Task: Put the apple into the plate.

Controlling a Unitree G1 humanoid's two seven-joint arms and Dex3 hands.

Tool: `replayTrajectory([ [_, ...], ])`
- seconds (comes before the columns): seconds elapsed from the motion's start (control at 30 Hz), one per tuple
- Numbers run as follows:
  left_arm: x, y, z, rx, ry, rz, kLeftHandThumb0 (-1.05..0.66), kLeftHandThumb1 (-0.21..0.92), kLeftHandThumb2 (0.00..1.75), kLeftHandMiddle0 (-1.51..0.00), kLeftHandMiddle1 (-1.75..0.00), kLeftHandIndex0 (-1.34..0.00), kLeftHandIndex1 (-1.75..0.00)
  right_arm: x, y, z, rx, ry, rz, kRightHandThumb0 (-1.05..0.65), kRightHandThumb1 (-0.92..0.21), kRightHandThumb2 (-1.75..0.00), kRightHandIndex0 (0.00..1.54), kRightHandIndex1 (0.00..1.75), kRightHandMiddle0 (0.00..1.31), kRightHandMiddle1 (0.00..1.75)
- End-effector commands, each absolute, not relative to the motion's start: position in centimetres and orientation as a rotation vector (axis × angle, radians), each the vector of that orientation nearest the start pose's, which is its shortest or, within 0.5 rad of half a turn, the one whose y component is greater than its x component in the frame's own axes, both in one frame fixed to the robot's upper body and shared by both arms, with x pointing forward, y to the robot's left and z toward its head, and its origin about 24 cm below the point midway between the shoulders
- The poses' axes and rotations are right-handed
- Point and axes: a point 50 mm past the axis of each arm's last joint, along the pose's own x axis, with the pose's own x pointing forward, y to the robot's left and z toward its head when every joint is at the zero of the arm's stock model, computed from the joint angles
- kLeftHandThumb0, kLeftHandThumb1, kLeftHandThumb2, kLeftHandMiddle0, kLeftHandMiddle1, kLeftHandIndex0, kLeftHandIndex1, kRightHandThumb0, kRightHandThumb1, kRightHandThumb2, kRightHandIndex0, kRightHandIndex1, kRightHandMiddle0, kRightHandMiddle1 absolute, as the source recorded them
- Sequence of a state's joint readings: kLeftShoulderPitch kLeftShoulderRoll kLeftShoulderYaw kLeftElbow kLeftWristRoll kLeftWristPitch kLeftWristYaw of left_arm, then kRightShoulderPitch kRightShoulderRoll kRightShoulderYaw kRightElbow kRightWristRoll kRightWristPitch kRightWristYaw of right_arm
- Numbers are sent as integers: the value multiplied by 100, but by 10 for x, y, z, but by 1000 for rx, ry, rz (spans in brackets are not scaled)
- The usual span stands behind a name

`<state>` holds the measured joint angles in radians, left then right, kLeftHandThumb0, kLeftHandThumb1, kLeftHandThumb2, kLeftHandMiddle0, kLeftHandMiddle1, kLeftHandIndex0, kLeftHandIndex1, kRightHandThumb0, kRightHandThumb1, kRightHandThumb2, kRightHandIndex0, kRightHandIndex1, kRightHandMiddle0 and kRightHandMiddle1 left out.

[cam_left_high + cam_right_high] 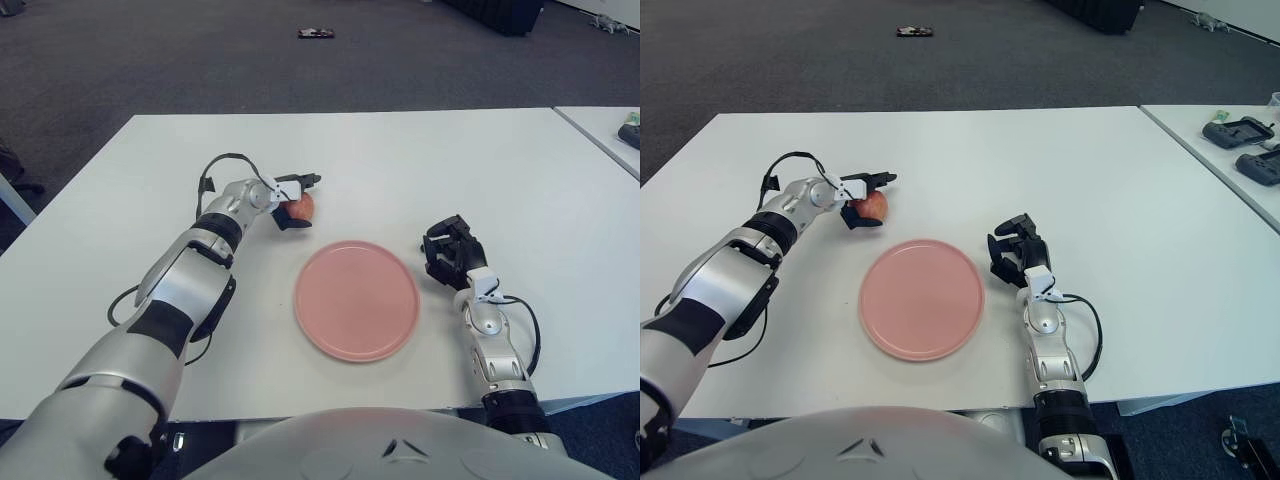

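Table [520, 170]: apple [299, 206] beside plate [356, 299]

The apple [299, 206] is red with a paler orange-yellow patch. The plate [356, 299] is plain salmon pink, unpatterned. The table [400, 160] is plain white, and the floor [200, 60] beyond is dark grey carpet. The left hand [288, 198] has silver-white casing with black fingers; the right hand [449, 250] is black on a silver forearm.
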<state>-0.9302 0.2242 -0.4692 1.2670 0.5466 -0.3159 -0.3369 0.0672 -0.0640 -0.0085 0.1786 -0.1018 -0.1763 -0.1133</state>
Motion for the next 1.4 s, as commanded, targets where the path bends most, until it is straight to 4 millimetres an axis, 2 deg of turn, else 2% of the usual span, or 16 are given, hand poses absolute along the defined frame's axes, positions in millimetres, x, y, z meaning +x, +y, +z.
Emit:
replayTrajectory([
  [0.0,355,111,13,1150,311,-844,-91,48,93,0,0,0,-7,225,-177,-10,-185,141,-119,-36,-76,-75,53,135,28,175],
  [0.17,347,120,-3,1172,388,-815,-93,55,88,0,0,0,-13,224,-177,-8,-180,141,-122,-36,-77,-74,53,135,27,175],
  [0.43,346,133,-7,1193,453,-796,-93,62,82,0,0,0,-28,223,-178,-6,-166,139,-126,-37,-74,-78,50,135,29,175],
  [0.73,344,138,-11,1287,435,-765,-89,62,81,0,0,0,-40,221,-180,-5,-166,142,-144,-37,-71,-82,52,137,31,175],
  [0.9,343,139,-13,1359,398,-743,-85,57,85,-2,-2,0,-47,221,-180,-5,-162,142,-150,-37,-71,-83,52,137,31,175],
  [1.1,344,143,-13,1461,365,-711,-74,42,98,0,-33,0,-68,222,-180,-5,-161,141,-147,-37,-71,-82,52,137,31,175],
  [1.13,344,144,-13,1475,363,-706,-71,37,103,0,-45,0,-76,222,-180,-5,-162,140,-145,-37,-71,-82,52,137,31,175],
  [1.17,344,144,-13,1482,362,-703,-67,30,110,0,-65,0,-88,223,-180,-5,-163,140,-144,-37,-72,-82,52,137,31,175],
  [1.23,345,145,-12,1494,360,-698,-62,21,118,0,-87,0,-104,223,-180,-5,-167,142,-144,-37,-72,-81,52,137,31,175],
  [1.27,345,145,-12,1496,359,-697,-59,16,125,0,-100,0,-116,223,-181,-5,-167,142,-143,-37,-72,-81,52,137,31,175],
  [1.3,345,145,-12,1502,355,-693,-54,10,133,0,-123,0,-136,223,-181,-5,-169,143,-144,-37,-72,-81,52,138,30,175],
  [1.37,346,146,-10,1509,350,-686,-50,4,141,0,-144,0,-155,223,-181,-4,-170,146,-144,-37,-72,-81,52,138,30,175],
])
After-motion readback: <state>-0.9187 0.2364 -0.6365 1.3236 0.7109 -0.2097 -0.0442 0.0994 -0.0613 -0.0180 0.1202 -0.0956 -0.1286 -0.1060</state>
